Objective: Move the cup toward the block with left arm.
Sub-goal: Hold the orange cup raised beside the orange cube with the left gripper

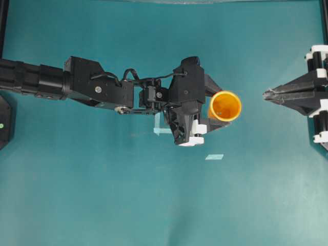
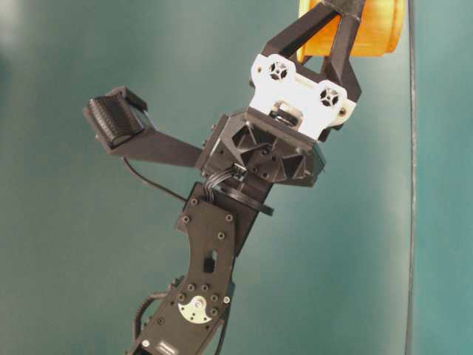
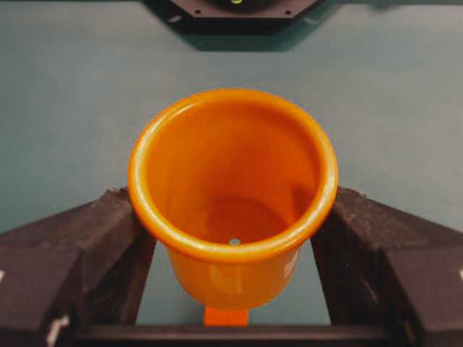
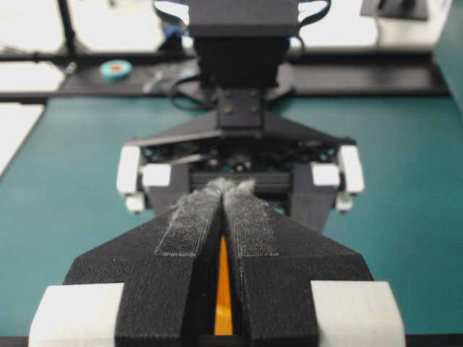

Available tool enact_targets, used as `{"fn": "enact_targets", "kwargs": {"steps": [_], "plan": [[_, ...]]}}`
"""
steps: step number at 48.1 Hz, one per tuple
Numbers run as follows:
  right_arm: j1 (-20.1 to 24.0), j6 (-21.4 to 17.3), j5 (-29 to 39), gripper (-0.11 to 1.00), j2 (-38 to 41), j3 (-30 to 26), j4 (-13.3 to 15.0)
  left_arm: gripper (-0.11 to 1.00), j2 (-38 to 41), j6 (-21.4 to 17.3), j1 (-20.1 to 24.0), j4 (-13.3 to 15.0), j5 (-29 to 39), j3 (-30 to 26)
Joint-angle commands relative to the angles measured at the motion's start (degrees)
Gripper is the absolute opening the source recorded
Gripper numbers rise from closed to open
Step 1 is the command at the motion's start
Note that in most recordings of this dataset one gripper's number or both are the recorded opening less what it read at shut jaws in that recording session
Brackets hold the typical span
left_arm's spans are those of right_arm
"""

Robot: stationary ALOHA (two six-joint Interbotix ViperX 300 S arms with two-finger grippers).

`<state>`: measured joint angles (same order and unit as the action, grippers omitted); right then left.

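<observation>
Cup (image 3: 233,199): clamped between the left gripper's pads (image 3: 108,231), rim up, lifted off the table
Left arm (image 1: 97,84): reaches in from the left, gripper (image 1: 212,110) holding the cup near the middle
Right gripper (image 1: 274,95): fingers pressed together, well apart from the cup
Block (image 3: 226,316): orange sliver showing just below the cup
Tape (image 1: 214,157): pale patch on the table near the cup

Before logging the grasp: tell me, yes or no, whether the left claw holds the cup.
Yes, the left claw has a finger pressed against each side of the cup.
</observation>
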<state>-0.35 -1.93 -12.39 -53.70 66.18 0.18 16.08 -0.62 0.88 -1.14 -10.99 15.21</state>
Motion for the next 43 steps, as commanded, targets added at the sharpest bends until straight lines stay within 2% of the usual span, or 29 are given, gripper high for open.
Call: {"fn": "enact_targets", "kwargs": {"steps": [1,43], "plan": [[0.0,0.0,-0.2,0.0,0.1,-1.7,-0.1,0.63,-1.0,-0.2,-0.2,-0.3,-0.3,-1.7],[0.0,0.0,-0.2,0.0,0.2,-1.7,0.0,0.63,-1.0,-0.2,-0.2,-0.2,-0.3,-1.1]]}}
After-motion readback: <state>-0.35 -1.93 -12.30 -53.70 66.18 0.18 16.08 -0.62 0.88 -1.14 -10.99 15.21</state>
